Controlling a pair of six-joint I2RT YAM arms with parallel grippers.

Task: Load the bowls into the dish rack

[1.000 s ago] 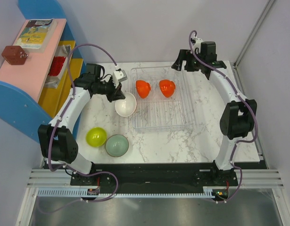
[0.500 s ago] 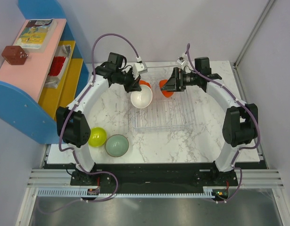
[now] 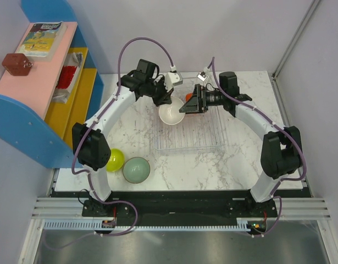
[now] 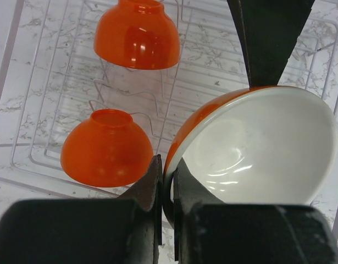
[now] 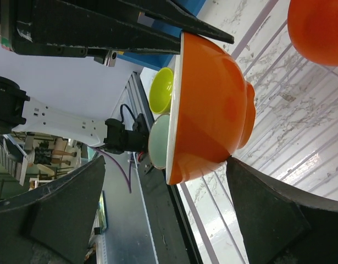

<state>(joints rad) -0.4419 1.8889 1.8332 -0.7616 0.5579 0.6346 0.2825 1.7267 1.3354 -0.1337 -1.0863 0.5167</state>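
Note:
My left gripper [image 3: 164, 101] is shut on the rim of a bowl [image 3: 173, 114] that is white inside and red-orange outside, and holds it tilted above the dish rack [image 3: 201, 137]. In the left wrist view its jaws [image 4: 167, 181] pinch that rim, with the bowl [image 4: 256, 148] to the right. Two red-orange bowls [image 4: 137, 39] [image 4: 107, 147] sit upside down in the rack [image 4: 48, 82]. My right gripper [image 3: 189, 104] is open and faces the held bowl [image 5: 207, 104], which stands between its spread fingers [image 5: 267, 214]. A lime-yellow bowl [image 3: 115, 159] and a grey-green bowl [image 3: 136, 170] rest on the table at front left.
A blue, pink and yellow shelf unit [image 3: 42, 82] stands against the table's left side. White walls close off the back and right. Both arms arch over the rack's back-left corner and nearly meet there.
My left arm has carried the white-inside bowl from the table left of the rack to above it. The right arm swung in from the back right to the bowl.

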